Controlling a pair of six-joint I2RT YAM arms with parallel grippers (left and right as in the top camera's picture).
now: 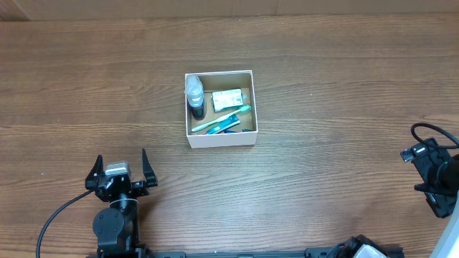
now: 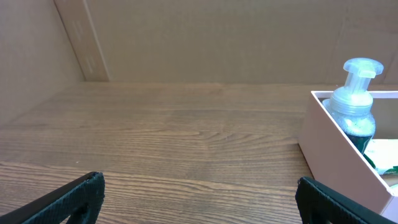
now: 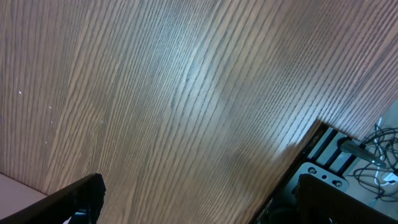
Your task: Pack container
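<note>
The container, a small square white-walled box with a brown floor, stands at the table's middle. It holds a clear pump bottle, a white-green packet, a teal toothbrush and a blue tube. In the left wrist view the container's wall and the pump bottle show at the right. My left gripper is open and empty near the front left, apart from the container; it also shows in the left wrist view. My right gripper is open and empty at the table's right edge.
The wooden table spreads around the container. A cardboard wall stands behind the table. The table's edge, a black base and cables show in the right wrist view.
</note>
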